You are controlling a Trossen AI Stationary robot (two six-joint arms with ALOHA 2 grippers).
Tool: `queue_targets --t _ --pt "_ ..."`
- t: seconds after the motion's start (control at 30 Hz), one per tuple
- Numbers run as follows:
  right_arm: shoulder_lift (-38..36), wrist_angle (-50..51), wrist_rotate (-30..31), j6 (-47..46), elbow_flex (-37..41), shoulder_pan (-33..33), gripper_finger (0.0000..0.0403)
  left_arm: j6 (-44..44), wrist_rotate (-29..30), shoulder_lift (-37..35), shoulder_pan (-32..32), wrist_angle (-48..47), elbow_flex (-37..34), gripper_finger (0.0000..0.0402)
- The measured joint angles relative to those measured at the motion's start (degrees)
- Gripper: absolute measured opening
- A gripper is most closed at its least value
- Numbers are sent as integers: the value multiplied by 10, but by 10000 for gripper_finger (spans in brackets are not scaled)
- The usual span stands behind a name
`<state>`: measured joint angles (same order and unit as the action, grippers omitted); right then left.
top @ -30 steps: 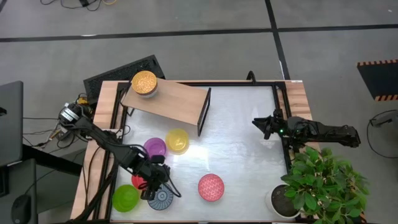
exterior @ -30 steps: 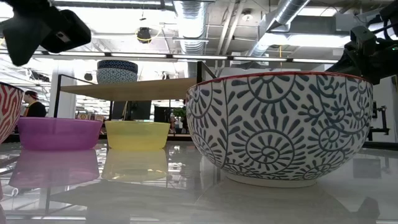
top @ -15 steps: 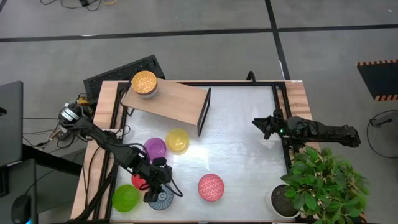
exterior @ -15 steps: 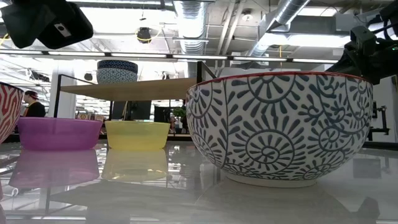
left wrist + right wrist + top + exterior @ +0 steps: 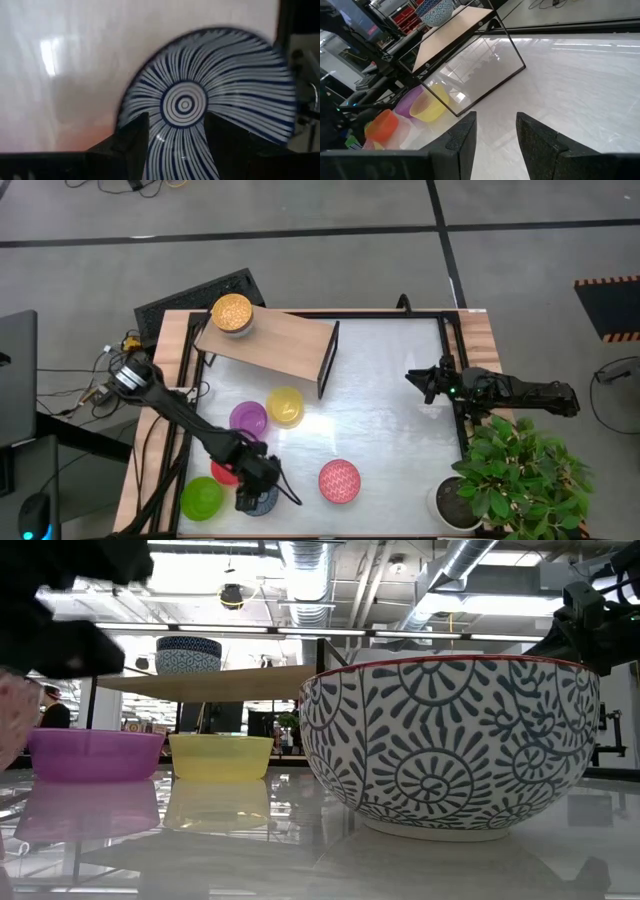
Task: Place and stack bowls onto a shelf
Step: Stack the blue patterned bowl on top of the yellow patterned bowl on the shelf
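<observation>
The left gripper [image 5: 255,498] hangs low over the blue-grey striped bowl [image 5: 262,501] at the near left of the tabletop [image 5: 390,420], its two fingers [image 5: 131,145] spread apart with the bowl's ringed centre showing between them in the left wrist view. Whether the fingertips touch the bowl's rim cannot be told from here.

Beside that bowl sit a green bowl [image 5: 201,497] and a red bowl [image 5: 224,472], the red one partly under the arm. A pink-red patterned bowl [image 5: 339,480] stands apart to the right of them. Farther back, a purple bowl [image 5: 249,417] and a yellow bowl [image 5: 285,406] rest just beside each other, in front of the shelf [image 5: 280,340].

The shelf, a light wooden board on a dark end panel, carries two stacked bowls [image 5: 232,313] at its left end, the top one gold-orange inside; in the low view the outside of each bowl shows a blue pattern.

The right gripper [image 5: 418,379] waits at the right edge of the tabletop, well apart from every bowl, its fingers [image 5: 463,140] held open with nothing between them. A leafy potted plant [image 5: 515,475] stands at the near right corner.

In the low view a large patterned bowl [image 5: 450,745] fills the foreground, with the purple and yellow bowls behind it.
</observation>
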<state>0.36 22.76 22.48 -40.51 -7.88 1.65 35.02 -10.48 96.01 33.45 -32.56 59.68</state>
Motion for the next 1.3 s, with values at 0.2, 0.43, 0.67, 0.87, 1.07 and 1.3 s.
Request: queue_targets --t 0.2,0.43,0.67,0.87,1.07,1.3 --pt "0 0 0 0 0 0 164 31 -24 22 0 5 0 169" --pt "0 -1 0 0 0 0 164 32 -39 9 2 20 12 149" --pt "0 -1 0 0 0 0 164 4 -53 -28 2 -55 61 144" --pt "0 0 0 0 0 0 164 -24 125 -60 1 -128 70 144" --pt "0 0 0 0 0 0 164 -26 113 -60 -22 -113 37 144" --pt "0 0 -1 0 0 0 164 -40 84 -60 -35 -65 -6 144"
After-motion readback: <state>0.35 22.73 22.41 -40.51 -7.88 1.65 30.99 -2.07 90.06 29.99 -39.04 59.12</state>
